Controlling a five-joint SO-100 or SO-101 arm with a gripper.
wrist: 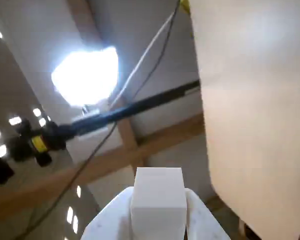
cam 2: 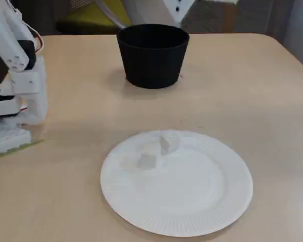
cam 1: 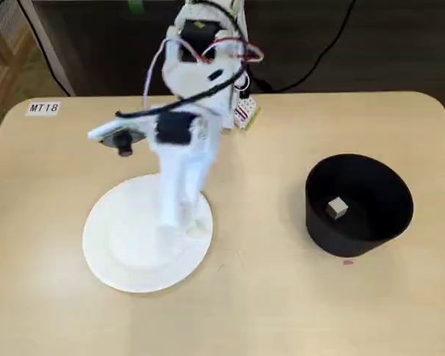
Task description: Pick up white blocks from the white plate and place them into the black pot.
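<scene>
One white block [cam 1: 337, 208] lies inside the black pot [cam 1: 386, 222], well apart from the white plate [cam 1: 119, 259], to the plate's right in a fixed view. The gripper [cam 1: 179, 222] is tipped nearly sideways over the plate's pot-side rim area. It's blurred there, but the jaws stand a little apart, holding a white block. Two more white blocks [cam 2: 146, 161] [cam 2: 165, 142] show faintly on the plate in the other fixed view, on the half nearer the pot, close to each other. The arm's base [cam 2: 15, 101] stands off the plate's far-left edge in that view. Wrist view: a white squared piece [wrist: 157, 200] sits between two rounded white parts at the bottom edge; it's the held block. Cables [cam 1: 208, 55] loop round the arm above the plate.
</scene>
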